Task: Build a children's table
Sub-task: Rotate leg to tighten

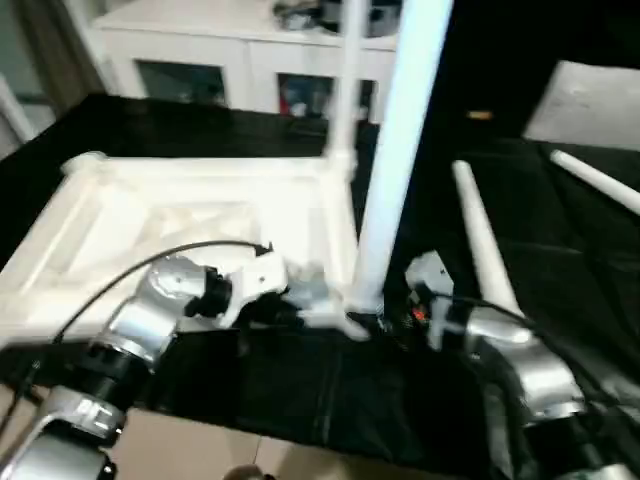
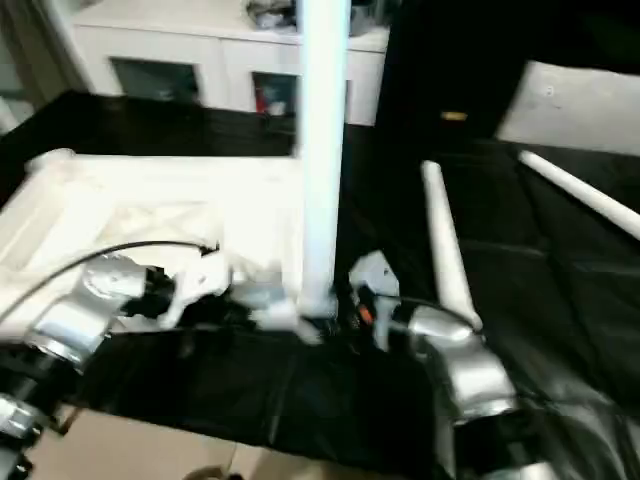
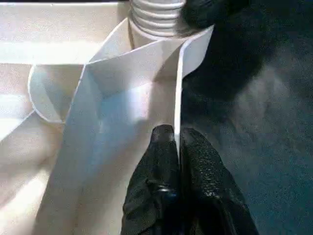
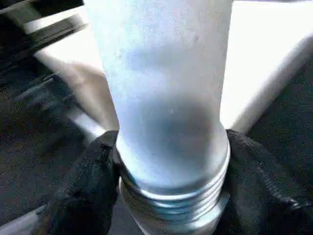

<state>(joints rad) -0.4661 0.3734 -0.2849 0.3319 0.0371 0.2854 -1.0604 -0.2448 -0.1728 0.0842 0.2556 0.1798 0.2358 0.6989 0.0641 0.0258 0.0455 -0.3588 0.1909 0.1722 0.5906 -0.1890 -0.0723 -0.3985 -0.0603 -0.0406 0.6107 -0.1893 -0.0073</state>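
Left gripper point(image 3: 177, 147): black fingers pressed together on the thin raised rim of the tabletop point(image 1: 180, 215), near its corner at 5 o'clock. Right gripper point(image 4: 171, 166): fingers point(image 4: 83, 191) clamped on either side of the upright leg point(image 1: 400, 150), just above its threaded end.

Tabletop: white plastic, square, lying upside down on the black table point(image 1: 300, 390), ribbed underside up, at 9 to 10 o'clock in the head views. Round sockets at the corners; thin walls meet at an angle beside the near socket.

Upright leg: white tube, long axis vertical, threaded end down in the near corner socket, top passing out of view at 12 o'clock. Ridged thread rings are visible at its base.

Second leg point(image 1: 345, 80): stands upright at the far corner, axis vertical.

Loose leg point(image 1: 480, 235): lies on the black table at 3 o'clock from the tabletop, long axis running from 12 toward 6 o'clock.

Fourth leg point(image 1: 600, 180): lies well apart at 2 o'clock, slanted.

Cabinet point(image 1: 230, 50): white, behind the table at 12 o'clock.
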